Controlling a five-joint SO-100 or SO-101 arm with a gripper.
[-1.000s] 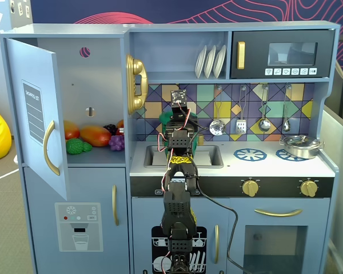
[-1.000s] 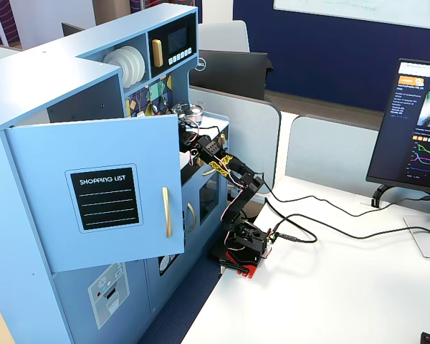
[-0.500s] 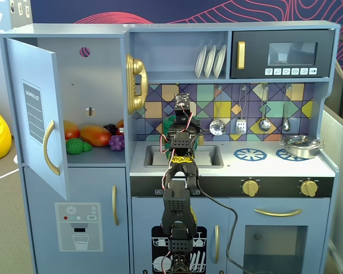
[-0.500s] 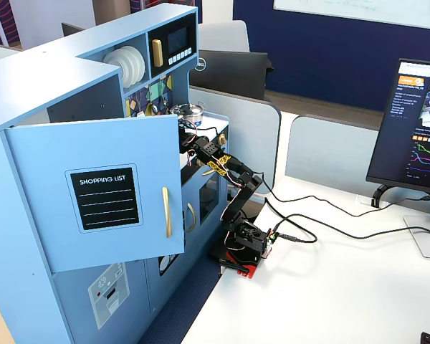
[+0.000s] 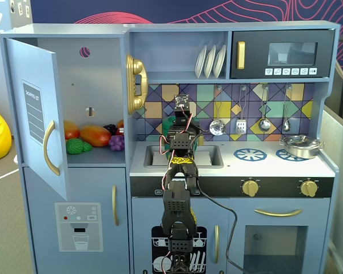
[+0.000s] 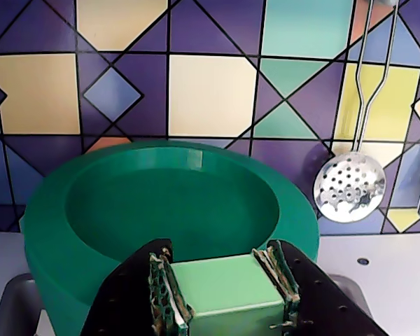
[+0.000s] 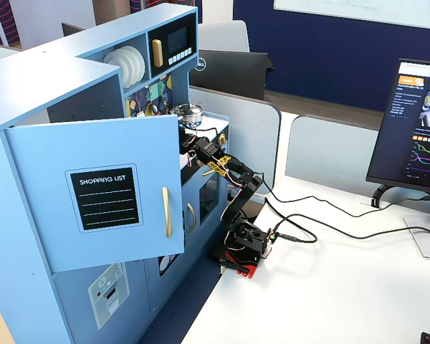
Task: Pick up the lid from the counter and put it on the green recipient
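Nearest in the wrist view, the gripper (image 6: pixel 224 287) is seen from behind, and its 2 fingers (image 6: pixel 161 287) are closed on a pale green block held between them. This block is judged to be the knob of the lid (image 6: pixel 227 290); the flat round part of the lid cannot be seen, because it is hidden under the fingers.

Just past the fingers stands the green recipient (image 6: pixel 171 210). Its mouth is open and nothing is seen inside it. The held piece is placed over the near rim, not over the middle of the opening. In a fixed view the green recipient (image 5: pixel 167 122) is only a small green patch behind the arm, at the back of the sink (image 5: pixel 208 155) in the toy kitchen's counter.

Farther back, the tiled wall (image 6: pixel 217 84) is seen, and a slotted spoon (image 6: pixel 346 189) hangs on it to the right in the wrist view.

The step is judged to be the carrying of the lid over the pot, with the setting down not yet done.

Things could go wrong from here. If the lid is let go too soon, it could catch on the near rim, tip, and slide into the sink. If it is pushed down while off centre, the pot could be knocked over or shoved against the wall.
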